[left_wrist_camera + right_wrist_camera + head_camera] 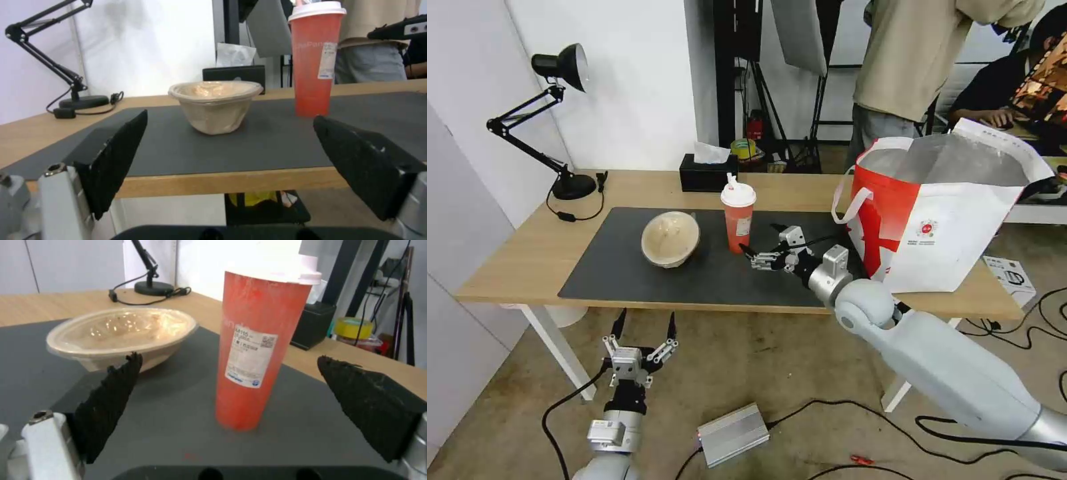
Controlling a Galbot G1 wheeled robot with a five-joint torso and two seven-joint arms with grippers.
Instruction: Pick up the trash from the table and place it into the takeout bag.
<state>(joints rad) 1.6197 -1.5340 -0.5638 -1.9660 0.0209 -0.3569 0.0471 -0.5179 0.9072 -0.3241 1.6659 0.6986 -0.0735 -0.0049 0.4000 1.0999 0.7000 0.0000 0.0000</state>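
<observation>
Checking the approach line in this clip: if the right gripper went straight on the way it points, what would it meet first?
Most likely the red cup. The right gripper, open, points at it from close by over the mat, and the cup stands midway between its fingers in the wrist view. The beige bowl lies off to the side.

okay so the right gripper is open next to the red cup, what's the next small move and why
Probably ease the right gripper forward until its open fingers straddle the cup, then close. The cup stands upright on the mat, centred between the fingers in the right wrist view but not yet between them. The bag stands open close by. The left gripper waits below the table edge.
</observation>
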